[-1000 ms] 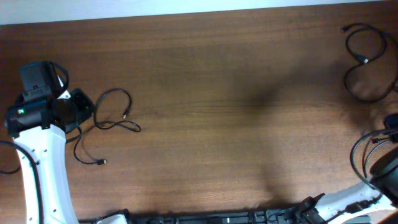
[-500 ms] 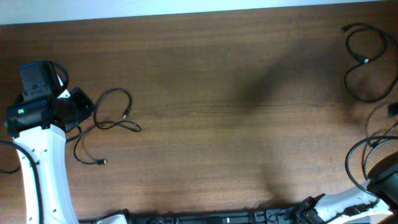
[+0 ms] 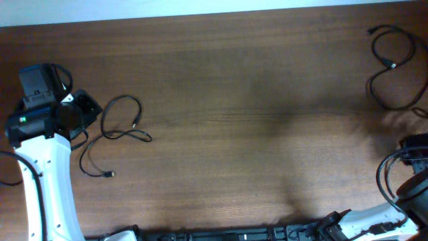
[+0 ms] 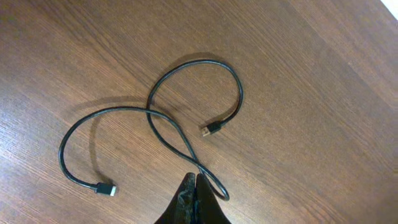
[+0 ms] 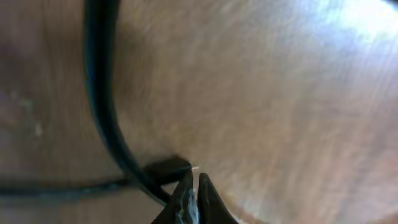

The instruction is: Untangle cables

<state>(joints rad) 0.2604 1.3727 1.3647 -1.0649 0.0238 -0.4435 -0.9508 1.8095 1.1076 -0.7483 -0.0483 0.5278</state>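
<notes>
A thin black cable [image 3: 119, 133] lies in loose loops on the wooden table [image 3: 221, 100], just right of the left gripper [image 3: 81, 112] (white arm behind it). A second cable [image 3: 390, 65] curls far right. The right gripper [image 3: 414, 143], near right, seems half out of view.

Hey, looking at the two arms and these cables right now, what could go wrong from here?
1. The left gripper hovers shut high above the left cable, which crosses itself twice. A drag might tighten that loop instead of opening it.
2. The right wrist view is blurred, with a dark cord and a plug by the right gripper. It may catch the wrong cord.
</notes>
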